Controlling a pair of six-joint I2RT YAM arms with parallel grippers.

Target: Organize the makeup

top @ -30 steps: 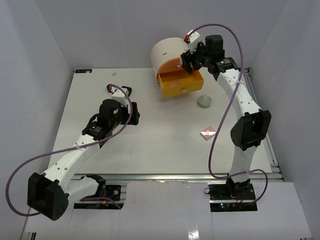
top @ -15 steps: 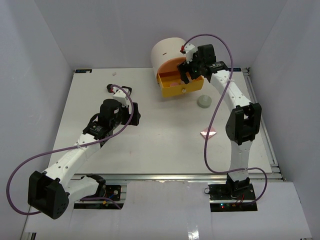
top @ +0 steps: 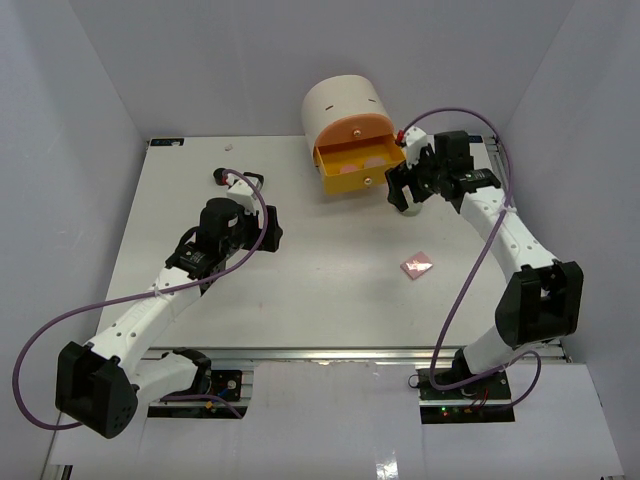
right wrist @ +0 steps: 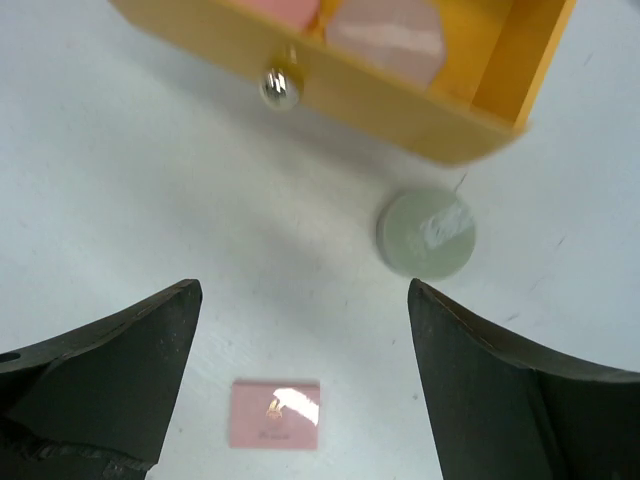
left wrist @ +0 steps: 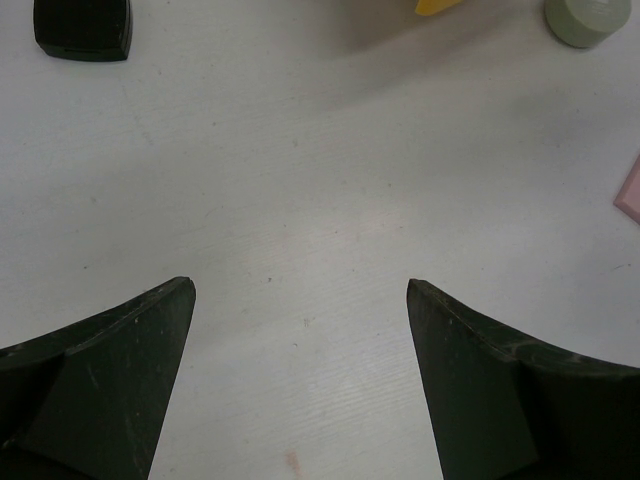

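Reading this as mid pick-and-drop: the orange drawer [top: 360, 170] is standing pulled out of the cream box [top: 340, 100], two pink compacts [right wrist: 385, 25] lying inside it. Your right gripper [right wrist: 300, 288] is hovering just off the drawer's front right corner, jaws spread wide, carrying nothing. The grey-green compact [right wrist: 426, 233] is sitting flat on the table [top: 330, 290] just beside that corner, not touching the drawer, and is lining up nearer one finger than the middle of the gap. The pink square palette [right wrist: 275, 412] is lying further out from the drawer front, well apart from it. Your left gripper [left wrist: 298, 285] is hanging well off to the drawer's left, jaws likewise wide and empty; a small black container [left wrist: 82, 28] is sitting on that same side of the drawer.

Next, I'm guessing you're going for the pink square palette. That's calling for sliding the right gripper out from the drawer to centre it, dropping until the tips are straddling its edges, closing, then lifting clear of the drawer's front wall before letting go. Low, square, smooth: it's likely risking a skid-out as the jaws are closing.
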